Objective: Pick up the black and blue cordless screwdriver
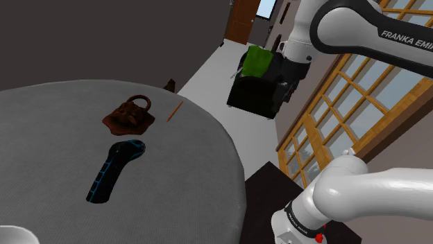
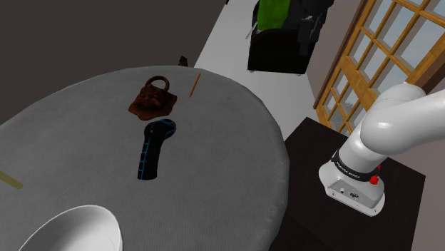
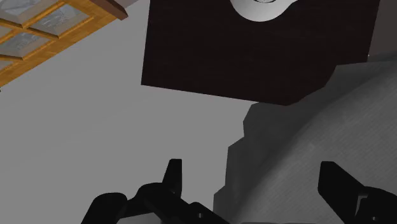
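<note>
The black and blue cordless screwdriver point(image 1: 114, 168) point(image 2: 153, 148) lies flat on the round grey table point(image 1: 194, 173) point(image 2: 235, 157), its thick head toward a brown lumpy object. My gripper point(image 1: 286, 84) point(image 2: 308, 39) hangs high in the air over the table's right-hand edge, well away from the screwdriver. In the wrist view the gripper point(image 3: 254, 181) is open with nothing between its two black fingers. It looks down at the table's rim point(image 3: 318, 146) and the dark stand point(image 3: 254, 51).
A brown lumpy object point(image 1: 128, 116) point(image 2: 152, 100) and a thin wooden stick point(image 1: 174, 111) point(image 2: 193, 84) lie just past the screwdriver. A white bowl point(image 2: 71, 228) sits at the table's near edge. A black armchair with a green cushion point(image 1: 257, 86) stands behind the gripper, by a wood-framed window point(image 1: 361, 97).
</note>
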Robot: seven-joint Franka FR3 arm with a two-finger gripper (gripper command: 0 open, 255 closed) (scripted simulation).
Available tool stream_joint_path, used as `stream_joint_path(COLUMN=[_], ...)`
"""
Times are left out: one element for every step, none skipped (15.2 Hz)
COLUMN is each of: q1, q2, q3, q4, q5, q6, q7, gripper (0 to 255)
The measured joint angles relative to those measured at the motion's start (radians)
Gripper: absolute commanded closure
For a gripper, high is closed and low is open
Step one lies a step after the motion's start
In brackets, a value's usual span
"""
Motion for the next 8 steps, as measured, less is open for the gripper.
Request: stream_joint_path(q1=[0.000, 0.001, 0.002, 0.006, 0.007, 0.009, 0.014, 0.017], q2=[0.000, -0.004, -0.006, -0.008, -0.013, -0.012, -0.021, -0.010], q3=[0.000, 0.009, 0.020, 0.038, 0.053, 0.071, 0.090, 0.113], q4=[0.000, -0.007, -0.017, -0.024, -0.035, -0.046, -0.066, -0.065], q5=[0.000, 0.011, 0.028, 0.051, 0.073, 0.096, 0.122, 0.149], q6=[0.000, 0.004, 0.011, 0.016, 0.024, 0.037, 0.050, 0.063], q7=[0.000, 0.016, 0.040, 0.073, 0.104, 0.137, 0.173, 0.211], gripper=[0, 0, 0, 0, 0, 0, 0, 0])
